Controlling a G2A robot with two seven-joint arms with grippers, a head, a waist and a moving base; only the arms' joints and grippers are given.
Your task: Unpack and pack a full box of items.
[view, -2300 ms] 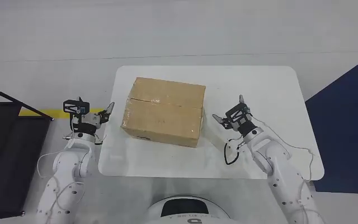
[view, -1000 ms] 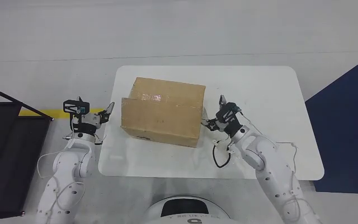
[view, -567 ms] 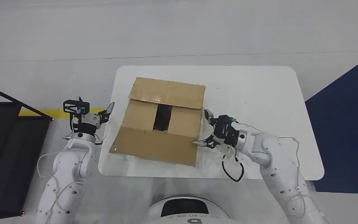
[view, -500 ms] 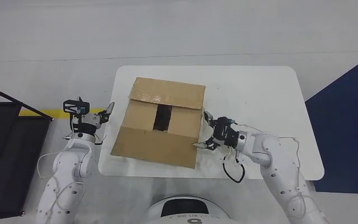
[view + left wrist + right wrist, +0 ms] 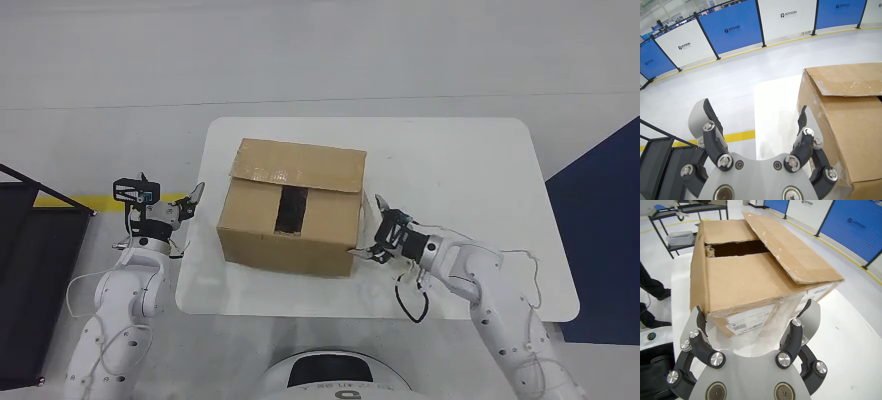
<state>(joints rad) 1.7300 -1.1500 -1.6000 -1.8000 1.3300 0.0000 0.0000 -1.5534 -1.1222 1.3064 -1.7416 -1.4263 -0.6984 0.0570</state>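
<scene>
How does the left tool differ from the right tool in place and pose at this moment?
The left tool hangs beside the edge of the table, apart from the box. The right tool is over the table, close at the box's near corner. Both are open and hold nothing.

Cardboard box: 1, lying between the left jaws and the right jaws.
White desk: 1.
Sets of jaws: 2, both spread wide, two fingers each.
</scene>
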